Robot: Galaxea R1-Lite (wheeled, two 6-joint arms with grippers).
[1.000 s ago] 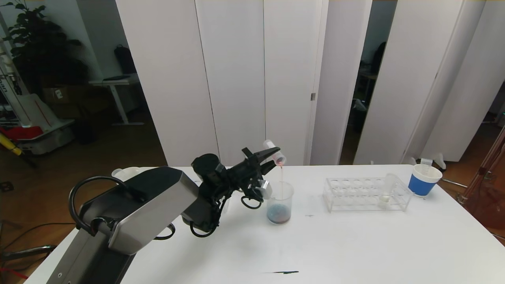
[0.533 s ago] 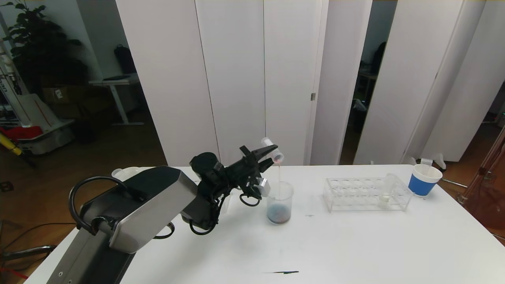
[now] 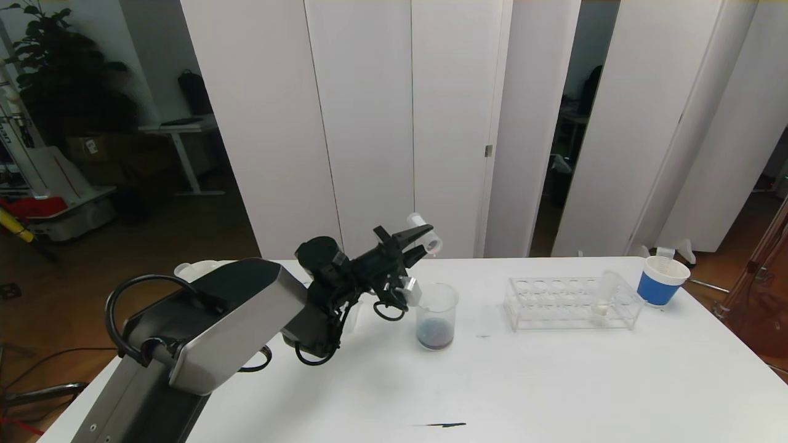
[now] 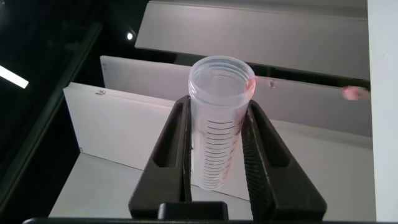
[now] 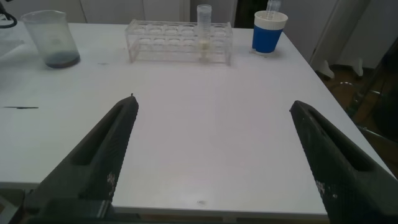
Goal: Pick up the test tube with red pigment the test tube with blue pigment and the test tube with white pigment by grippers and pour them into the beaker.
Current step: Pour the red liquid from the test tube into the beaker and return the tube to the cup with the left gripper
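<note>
My left gripper [image 3: 422,240] is shut on the test tube with red pigment [image 3: 425,234], holding it tilted above and just left of the beaker [image 3: 436,317]. The tube [image 4: 217,124] looks nearly empty, with red traces at its rim, and no liquid is falling from it. Dark blue-red liquid lies in the bottom of the beaker [image 5: 53,38]. The test tube with white pigment [image 3: 602,298] stands in the clear rack [image 3: 554,304]. No test tube with blue pigment shows. My right gripper [image 5: 211,102] hangs open over the table's near side, out of the head view.
A white paper cup with a blue sleeve [image 3: 660,280] stands right of the rack with a clear tube in it. Another white cup rim [image 3: 196,269] shows behind my left arm. A dark streak [image 3: 440,424] marks the table near its front edge.
The thin red stream from the tube into the beaker has stopped. My left gripper has lifted slightly and drawn a little to the left with the tube.
</note>
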